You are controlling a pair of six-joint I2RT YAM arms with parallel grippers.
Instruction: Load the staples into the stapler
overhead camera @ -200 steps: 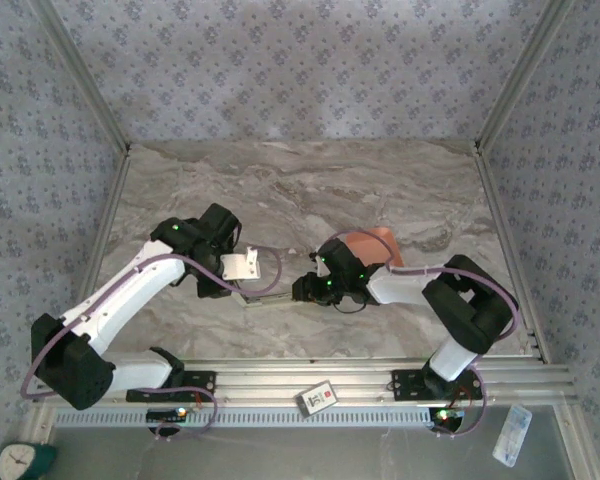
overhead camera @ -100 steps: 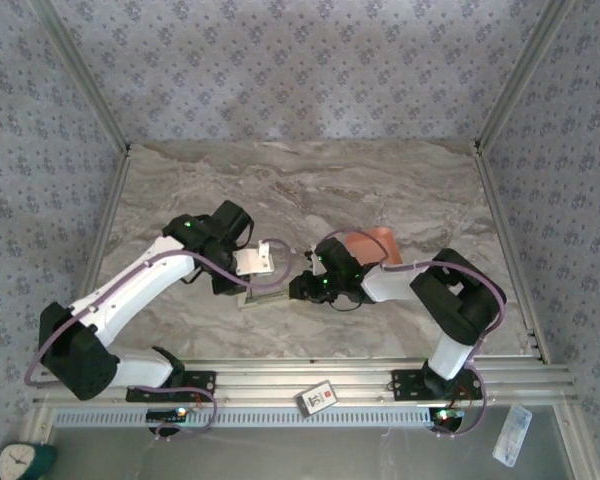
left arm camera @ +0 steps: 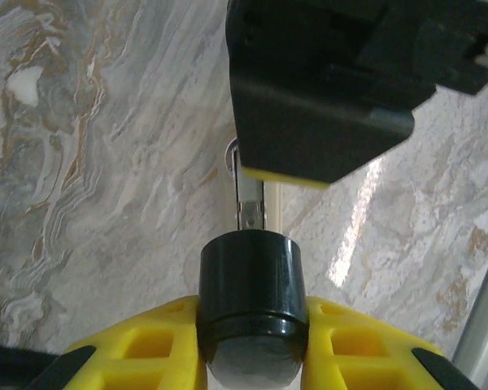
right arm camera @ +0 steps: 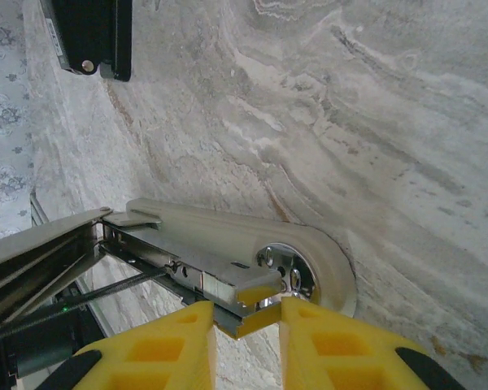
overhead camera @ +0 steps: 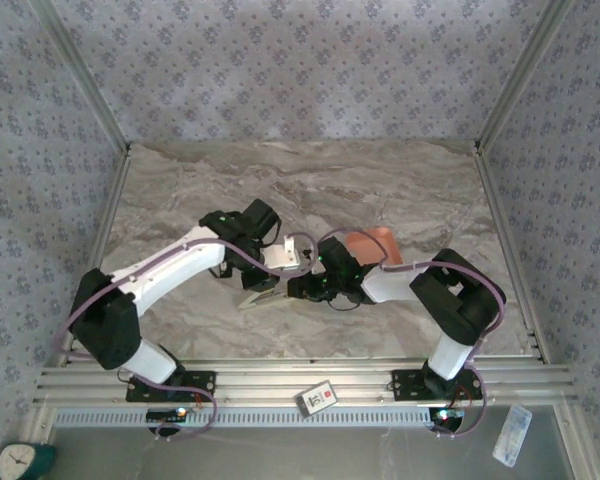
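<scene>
The left jaws (left arm camera: 248,318), nearly closed on what seems the dark rounded tip (left arm camera: 248,268) of the stapler cover (overhead camera: 298,250), have swung it rightward and down, still raised off the base (right arm camera: 228,223). Just ahead of them the metal magazine (left arm camera: 250,195) lies bared above the worktop (left arm camera: 106,162). The right jaws (right arm camera: 246,313) have narrowed to pinch the magazine's front end, so the channel looks steadied for staples.

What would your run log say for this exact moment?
left gripper: shut on black knob | right gripper: shut on stapler, front end | stapler: open
</scene>
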